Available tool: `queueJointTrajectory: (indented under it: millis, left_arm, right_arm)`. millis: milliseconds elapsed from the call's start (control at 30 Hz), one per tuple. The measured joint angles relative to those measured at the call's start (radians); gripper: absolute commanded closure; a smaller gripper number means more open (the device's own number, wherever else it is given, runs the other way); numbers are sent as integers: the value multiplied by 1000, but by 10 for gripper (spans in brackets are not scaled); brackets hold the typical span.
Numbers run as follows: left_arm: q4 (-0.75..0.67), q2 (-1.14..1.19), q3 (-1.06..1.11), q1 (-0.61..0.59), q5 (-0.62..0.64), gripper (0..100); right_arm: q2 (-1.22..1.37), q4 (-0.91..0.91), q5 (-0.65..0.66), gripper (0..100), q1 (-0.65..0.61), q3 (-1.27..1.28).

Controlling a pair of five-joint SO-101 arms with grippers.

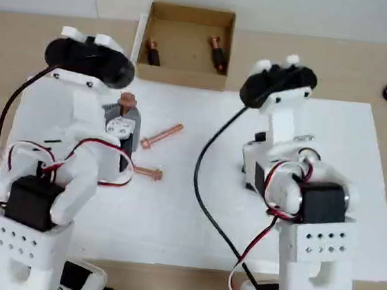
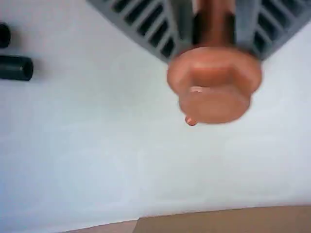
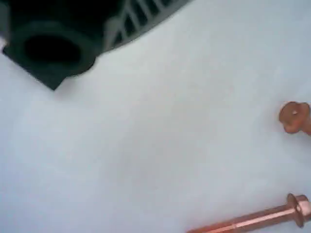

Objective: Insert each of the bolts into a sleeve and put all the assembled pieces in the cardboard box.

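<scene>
Left gripper: closed on the held bolt. The ribbed jaws clamp its shank and the flanged head sticks out free. The rest of the shank is hidden.
Right gripper: closed around the held sleeve. The open bore is exposed, probably so that a shank can enter it.
Gap between the arms: the 2 grippers are well apart over the white sheet, so the held bolt is not yet in the held sleeve.
Loose bolts: 2 lie flat on the sheet near the left arm, within reach for later turns.
Spare sleeves: 2 lie on the sheet, apart from the left gripper.
Cardboard box: it sits beyond the sheet's far edge and holds 2 assembled pieces.
Progress: judging by the count, 3 pairs remain.
</scene>
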Motion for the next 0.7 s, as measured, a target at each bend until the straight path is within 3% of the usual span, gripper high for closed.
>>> queueJointTrajectory:
  millis: [300,700]
  left_arm:
    - [-138,0,107,0,104,994]
    - [-327,0,227,2,109,994]
  right_arm:
    - [-95,-278,-6,993,-11,307]
    - [-434,-683,-97,994,-21,747]
